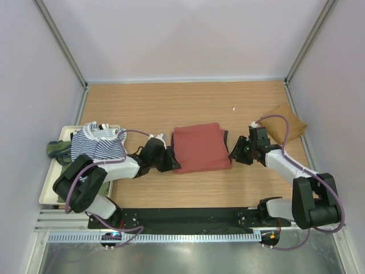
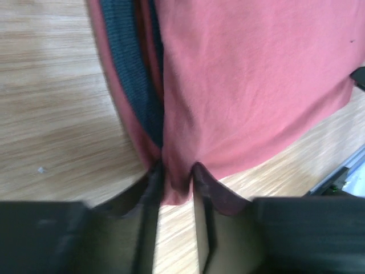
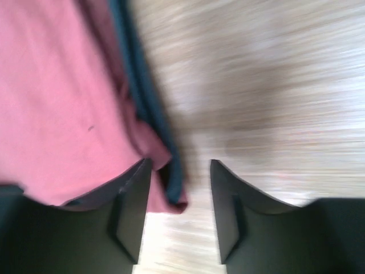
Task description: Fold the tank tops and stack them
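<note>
A white tray [image 1: 48, 185] sits at the wooden table's [image 1: 171, 103] left edge.

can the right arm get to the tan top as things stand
Probably yes. The tan tank top lies on the table close behind the right gripper with nothing between, and that gripper's jaws look open at the edge of the red tank top, not clamped on it.

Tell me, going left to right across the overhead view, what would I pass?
olive top → striped top → left gripper → red top → right gripper → tan top
</note>
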You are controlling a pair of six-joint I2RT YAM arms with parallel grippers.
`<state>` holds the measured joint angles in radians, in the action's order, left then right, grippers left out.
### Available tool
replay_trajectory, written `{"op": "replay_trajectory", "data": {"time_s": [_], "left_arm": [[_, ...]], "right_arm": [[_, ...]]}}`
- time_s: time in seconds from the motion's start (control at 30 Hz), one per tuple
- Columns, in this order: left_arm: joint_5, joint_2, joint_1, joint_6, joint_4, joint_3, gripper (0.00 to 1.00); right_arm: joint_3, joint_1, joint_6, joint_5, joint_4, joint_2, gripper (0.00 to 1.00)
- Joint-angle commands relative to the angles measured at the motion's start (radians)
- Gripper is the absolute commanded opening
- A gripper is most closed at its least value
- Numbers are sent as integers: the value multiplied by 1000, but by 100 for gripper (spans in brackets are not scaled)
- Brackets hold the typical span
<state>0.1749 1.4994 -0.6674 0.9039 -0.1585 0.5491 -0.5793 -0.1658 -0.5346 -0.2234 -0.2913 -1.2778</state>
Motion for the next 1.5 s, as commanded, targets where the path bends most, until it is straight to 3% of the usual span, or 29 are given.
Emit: {"op": "replay_trajectory", "data": {"time_s": [0.0, 0.03, 0.27, 0.5, 0.7, 1.0, 1.1, 1.2, 1.23, 1.3, 1.47], "left_arm": [[-72, -34, 5, -48, 70, -17, 37], [-61, -36, 5, -57, 71, -9, 41], [-28, -83, 5, -100, 123, 25, 66], [-149, -234, 8, -157, 377, 106, 75], [-134, -289, 25, -189, 462, 163, 76], [-91, -246, 26, -189, 432, 157, 75], [-74, -239, 26, -189, 427, 158, 75], [-66, -246, 26, -189, 428, 158, 74], [-66, -251, 26, -189, 427, 157, 74], [-66, -257, 26, -191, 435, 160, 74], [-54, -242, 26, -191, 433, 178, 73]], "right_arm": [[-39, 37, -8, 166, -20, 49, 55], [-47, 38, -21, 189, -23, 63, 60], [-245, 49, -47, 555, -91, 8, 65], [-544, 52, -22, 804, -181, -278, 68], [-831, 81, 5, 886, -281, -564, 68], [-1024, 153, 8, 839, -298, -768, 68], [-1042, 153, 8, 820, -315, -815, 60], [-983, 153, 22, 736, -295, -793, 36], [-963, 153, 33, 701, -281, -784, 18], [-897, 144, 53, 651, -285, -737, 4], [-566, 63, 68, 569, -235, -510, 3]]}}
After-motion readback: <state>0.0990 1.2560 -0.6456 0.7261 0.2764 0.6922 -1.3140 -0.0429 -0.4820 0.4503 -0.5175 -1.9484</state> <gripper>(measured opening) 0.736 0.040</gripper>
